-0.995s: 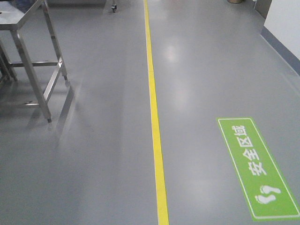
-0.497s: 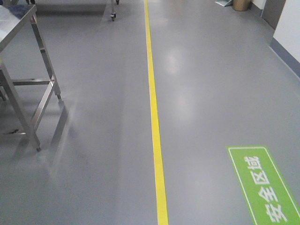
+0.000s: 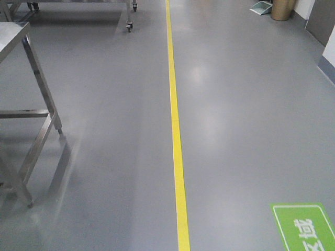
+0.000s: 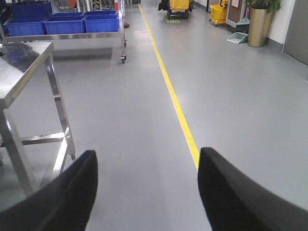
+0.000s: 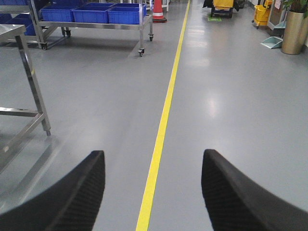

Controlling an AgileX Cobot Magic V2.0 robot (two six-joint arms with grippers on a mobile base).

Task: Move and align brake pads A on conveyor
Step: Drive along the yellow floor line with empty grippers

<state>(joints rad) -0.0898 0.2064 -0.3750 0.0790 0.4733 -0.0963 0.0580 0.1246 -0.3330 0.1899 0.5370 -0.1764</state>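
Floor (image 3: 251, 130): smooth grey, glossy coating, soft ceiling-light glare in patches. A yellow line (image 3: 175, 130) runs straight down the aisle away from the camera. The corner of a green floor sign (image 3: 304, 227) with white characters is cut off at the lower right edge.

Left side: stainless steel counter (image 3: 11, 32), bare top, angled legs and a low crossbar reflected in the floor. Further back, a wheeled steel rack (image 4: 72, 36) carries blue bins (image 4: 67, 21) in a row. An orange traffic cone (image 5: 158, 12) stands beside the far end of the line.

Right side, far end: brass-coloured planter (image 4: 260, 26) against the wall, a grey dustpan (image 4: 238, 37) just beside it, and a yellow mop bucket (image 4: 219, 12) beyond.

Left claw (image 4: 148, 159): black fingers (image 4: 72, 197) spread wide, nothing between them, only floor and line beyond.

Right claw (image 5: 153, 159): fingers (image 5: 231, 192) also spread wide, empty, with the yellow line passing through the gap.

Brake pads A and conveyor: out of view in all three cameras; position cannot be told.
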